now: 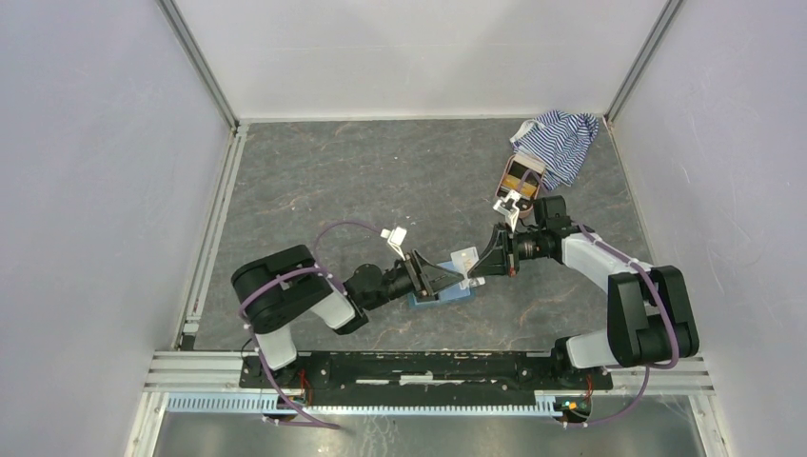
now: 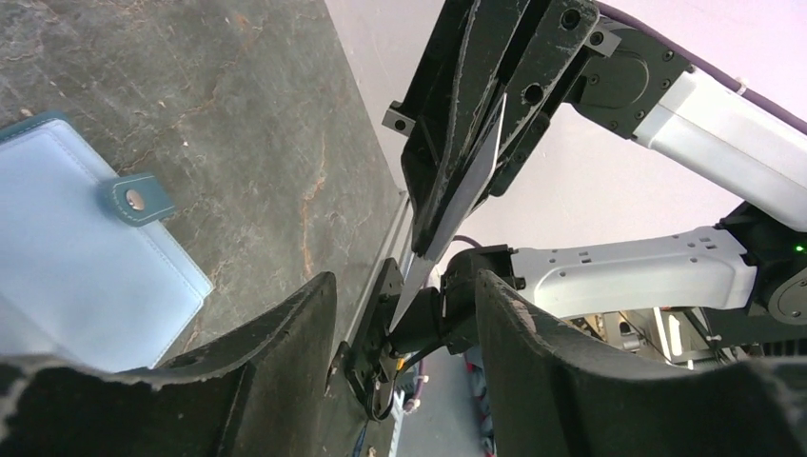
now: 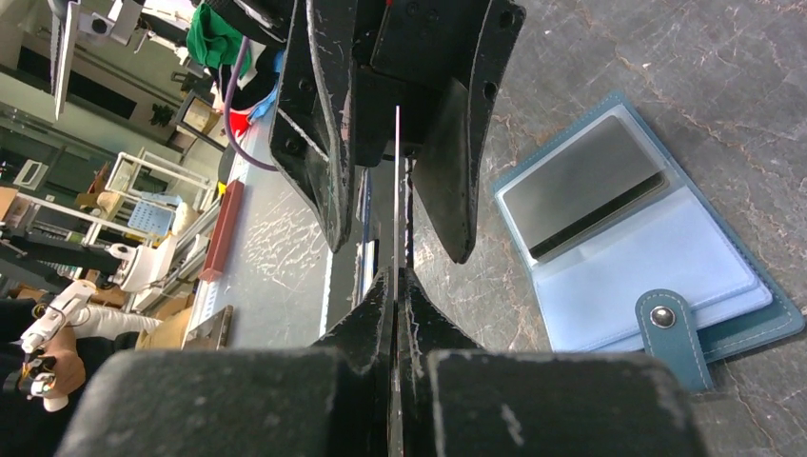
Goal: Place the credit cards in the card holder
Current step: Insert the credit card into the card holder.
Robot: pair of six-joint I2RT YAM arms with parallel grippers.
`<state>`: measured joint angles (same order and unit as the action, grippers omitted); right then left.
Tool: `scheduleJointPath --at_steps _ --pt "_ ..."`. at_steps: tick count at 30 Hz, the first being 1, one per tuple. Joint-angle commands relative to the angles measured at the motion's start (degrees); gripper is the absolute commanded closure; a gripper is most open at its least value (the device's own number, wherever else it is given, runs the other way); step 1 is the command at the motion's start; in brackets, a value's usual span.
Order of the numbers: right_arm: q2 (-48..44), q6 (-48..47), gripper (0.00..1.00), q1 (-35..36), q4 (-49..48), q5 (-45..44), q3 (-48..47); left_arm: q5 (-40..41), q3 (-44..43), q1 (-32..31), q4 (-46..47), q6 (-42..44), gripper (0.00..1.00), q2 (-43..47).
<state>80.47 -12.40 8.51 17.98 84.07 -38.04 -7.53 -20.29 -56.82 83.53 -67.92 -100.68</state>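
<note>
Your right gripper (image 3: 397, 286) clamps one credit card (image 3: 397, 190) edge-on. Your left gripper (image 2: 404, 281) stands released, jaws straddling it

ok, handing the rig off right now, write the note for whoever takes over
Right gripper: shut on one card, held clear of the table.
Left gripper: open, fingers either side of that card's free end, not clamped.
Card holder: open on the table beside the grippers.
Done: one dark grey card sits in a pocket.
Left: get the held card into the holder.
</note>
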Motion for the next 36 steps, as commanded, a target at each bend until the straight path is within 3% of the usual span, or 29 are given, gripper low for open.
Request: scheduleJointPath --at_steps 1,10,14,16,18,19,23,25,27,30,36 --pt "0.65 -5.86 1.0 0.1 5.2 1.76 -1.74 2.18 -2.99 -0.91 10.85 -1.41 0.4 -2.15" --pt "0.48 -5.88 1.0 0.13 4.61 1.65 -1.01 3.28 -3.51 -0.99 12.62 -1.75 0.62 -3.95" --pt "0.52 -5.88 1.0 0.14 4.55 1.55 -0.81 2.45 -4.48 -0.93 13.26 -2.08 0.8 -5.2" --pt "0.48 -5.88 1.0 0.1 4.46 1.4 -0.65 2.11 -4.79 -0.88 13.94 -2.02 0.94 -5.62" --pt "0.15 -5.88 1.0 0.15 4.08 0.83 -0.39 2.31 -4.17 -0.71 14.83 -1.8 0.98 -5.64" --pt "-0.31 -5.8 0.93 0.1 3.73 0.32 -0.2 2.42 -3.73 -0.5 15.15 -1.66 0.98 -5.54" --pt "-3.41 -4.99 0.34 0.11 0.41 -5.89 1.35 1.34 -0.89 1.28 15.09 -1.98 0.98 -3.86" --pt "-6.43 -4.13 0.19 0.11 -2.14 -12.75 2.22 0.08 1.5 2.95 15.15 -3.0 0.98 -2.66" --pt "-9.86 -2.44 0.13 -0.01 -5.29 -17.19 3.35 -1.04 4.85 4.55 15.0 -3.66 0.98 -1.03" --pt "-12.93 -3.79 0.12 -0.31 -5.45 -20.47 2.94 -4.26 10.22 7.94 13.85 -5.21 0.98 1.23" --pt "-10.8 -7.47 0.2 -0.5 -3.38 -26.75 1.12 -14.75 12.27 13.63 7.38 -5.44 0.98 2.45"
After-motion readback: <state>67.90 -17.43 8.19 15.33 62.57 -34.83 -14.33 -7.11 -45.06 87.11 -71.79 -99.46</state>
